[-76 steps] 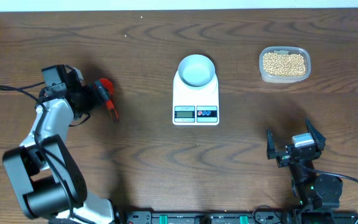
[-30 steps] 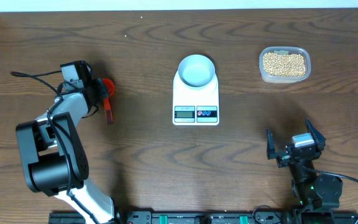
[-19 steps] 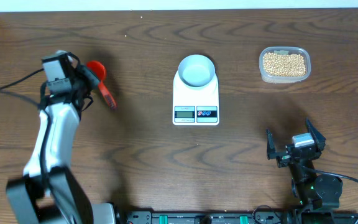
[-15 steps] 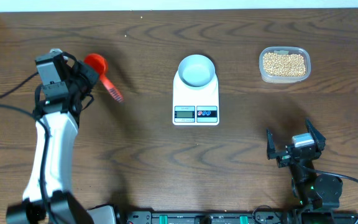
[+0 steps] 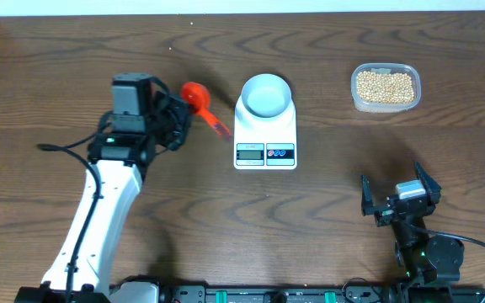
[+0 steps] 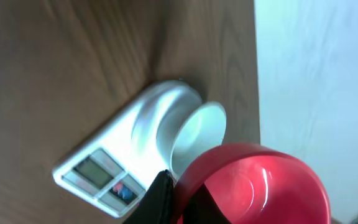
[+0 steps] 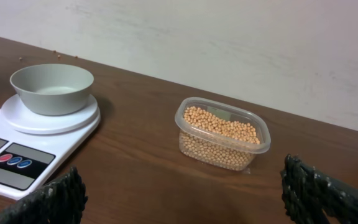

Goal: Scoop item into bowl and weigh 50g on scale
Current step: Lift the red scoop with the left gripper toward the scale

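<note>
Holding a red scoop (image 5: 196,94) clamped tight, left jaws hung just left of the scale (image 5: 265,135), which carried the bowl (image 5: 266,94). Beans (image 5: 384,86) lay in their tub (image 5: 356,99) well to the right, beyond the scale. Right jaws stood wide and empty, nearer the tub.

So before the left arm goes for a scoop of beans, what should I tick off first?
1. Scoop gripped: ok. The left tool is shut on the red scoop.
2. Scoop empty: ok. The left wrist view shows its cup bare.
3. Bowl seated: ok. The bowl sits empty on the scale.
4. Scale zeroed: cannot tell. The display is too small to read.
5. Beans accessible: ok. The tub has no lid and holds the beans; it lies beyond the scale from the scoop.
6. Path free: ok. The right tool is open, near the front edge, apart from the tub.
</note>
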### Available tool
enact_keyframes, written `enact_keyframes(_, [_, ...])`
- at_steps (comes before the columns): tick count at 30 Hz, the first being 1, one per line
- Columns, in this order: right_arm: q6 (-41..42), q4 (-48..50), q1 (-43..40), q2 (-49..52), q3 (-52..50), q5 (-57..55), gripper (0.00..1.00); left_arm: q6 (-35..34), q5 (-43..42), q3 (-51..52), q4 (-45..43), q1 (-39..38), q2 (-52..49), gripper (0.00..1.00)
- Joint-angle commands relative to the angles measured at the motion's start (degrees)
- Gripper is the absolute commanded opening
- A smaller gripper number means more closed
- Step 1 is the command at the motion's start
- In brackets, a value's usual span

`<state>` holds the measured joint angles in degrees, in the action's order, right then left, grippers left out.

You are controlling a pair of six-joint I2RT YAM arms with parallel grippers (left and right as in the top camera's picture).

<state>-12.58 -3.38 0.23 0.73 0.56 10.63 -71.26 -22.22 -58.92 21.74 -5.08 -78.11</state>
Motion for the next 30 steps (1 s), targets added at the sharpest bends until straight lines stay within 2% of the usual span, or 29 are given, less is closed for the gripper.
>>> enact_keyframes(1, [-0.3, 0.0, 0.6, -0.2, -0.2, -0.2, 0.99, -5.0, -0.5, -0.6, 0.3, -3.1, 0.3, 0.07])
enact_keyframes(6, [-0.3, 0.0, 0.6, -0.2, -0.2, 0.0, 0.99, -9.4, -0.1, -0.6, 0.3, -4.6, 0.3, 0.07])
enact_keyframes(13, [0.0, 1.6, 0.6, -0.2, -0.2, 0.8, 0.99, -11.2, 0.0, -0.6, 0.2, -4.6, 0.3, 0.07])
enact_keyframes(19, [3.0, 6.7, 0.6, -0.2, -0.2, 9.8, 0.99, -11.2, 2.8, -0.6, 0.1, -4.6, 0.3, 0.07])
enact_keyframes(25, [12.1, 11.5, 0.6, 0.4, 0.5, 14.8, 0.99, -11.2, 6.1, -0.6, 0.0, -4.6, 0.3, 0.07])
enact_keyframes(30, [13.0, 11.5, 0.6, 4.2, 5.0, 18.5, 0.99, -11.1, 8.0, -0.6, 0.0, -4.6, 0.3, 0.07])
